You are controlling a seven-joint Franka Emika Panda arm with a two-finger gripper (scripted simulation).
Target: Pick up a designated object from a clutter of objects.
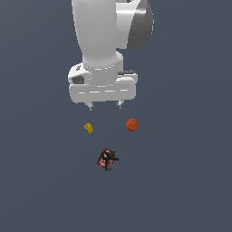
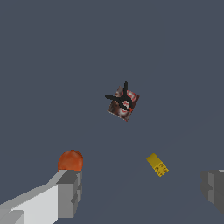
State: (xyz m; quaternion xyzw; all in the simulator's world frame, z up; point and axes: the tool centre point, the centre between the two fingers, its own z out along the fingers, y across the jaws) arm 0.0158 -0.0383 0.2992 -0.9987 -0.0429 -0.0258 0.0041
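Observation:
The designated object, a tiny yellow block (image 1: 89,128) (image 2: 157,164), lies on the grey floor at the exterior view's left. An orange-red ball (image 1: 132,124) (image 2: 70,160) rests to its right in that view. A dark red-black patterned box (image 1: 107,159) (image 2: 124,103) sits nearer the camera, between the two. My gripper (image 1: 105,107) (image 2: 140,192) hangs open above the floor, behind the gap between block and ball, holding nothing. In the wrist view one finger (image 2: 69,192) stands just in front of the ball, and the block lies between the fingers.
Only plain dark grey floor (image 1: 181,181) surrounds the items. The white arm (image 1: 102,41) rises above the gripper at the top of the exterior view.

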